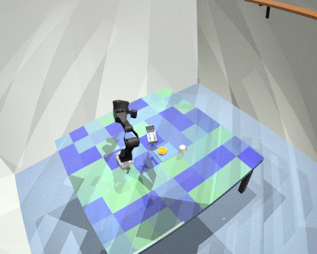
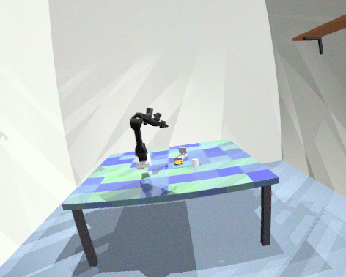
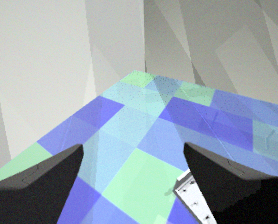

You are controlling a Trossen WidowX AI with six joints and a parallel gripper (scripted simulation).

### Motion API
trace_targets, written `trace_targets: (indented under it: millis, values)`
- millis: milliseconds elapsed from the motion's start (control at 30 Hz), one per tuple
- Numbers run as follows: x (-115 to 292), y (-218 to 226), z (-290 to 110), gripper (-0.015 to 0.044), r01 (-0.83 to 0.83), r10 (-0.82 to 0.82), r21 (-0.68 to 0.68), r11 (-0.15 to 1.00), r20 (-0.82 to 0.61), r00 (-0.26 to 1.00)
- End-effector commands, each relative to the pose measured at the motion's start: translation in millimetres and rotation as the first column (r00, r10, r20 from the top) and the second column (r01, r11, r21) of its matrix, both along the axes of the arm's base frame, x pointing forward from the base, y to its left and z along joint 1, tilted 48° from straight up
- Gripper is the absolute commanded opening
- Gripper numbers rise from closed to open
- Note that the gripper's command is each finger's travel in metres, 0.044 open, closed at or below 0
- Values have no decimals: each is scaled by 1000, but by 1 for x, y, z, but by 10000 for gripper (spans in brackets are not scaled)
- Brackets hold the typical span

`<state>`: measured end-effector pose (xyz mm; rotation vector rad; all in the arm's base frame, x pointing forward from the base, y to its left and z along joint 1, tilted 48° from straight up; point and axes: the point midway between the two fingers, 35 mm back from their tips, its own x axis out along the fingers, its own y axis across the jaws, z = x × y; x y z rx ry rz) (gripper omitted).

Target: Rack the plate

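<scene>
A small orange-yellow plate (image 1: 162,150) (image 2: 178,161) lies flat on the checkered table (image 1: 208,161) (image 2: 220,176), just in front of a small white dish rack (image 1: 151,134) (image 2: 181,155). A corner of the rack shows in the wrist view (image 3: 192,197), at the bottom between the fingers. My gripper (image 1: 134,113) (image 2: 164,124) (image 3: 134,148) is open and empty. It is raised well above the table, up and to the left of the rack, pointing toward the far side of the table. The plate is out of the wrist view.
A white cup (image 1: 182,148) (image 2: 195,162) stands upright on the table to the right of the plate. A small blue thing (image 1: 152,158) lies left of the plate. A wooden shelf (image 1: 285,8) (image 2: 322,29) hangs on the wall at the upper right.
</scene>
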<state>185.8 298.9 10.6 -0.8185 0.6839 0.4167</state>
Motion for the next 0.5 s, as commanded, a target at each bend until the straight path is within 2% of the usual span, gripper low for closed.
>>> trace_targets:
  millis: [0,233,467]
  values:
    - [28,-21,11,400,132,-134,-51,990,-31,991]
    - [64,-65,31,400,333,-346,-152,931,-67,936]
    - [90,-117,58,400,510,-545,-254,822,-89,834]
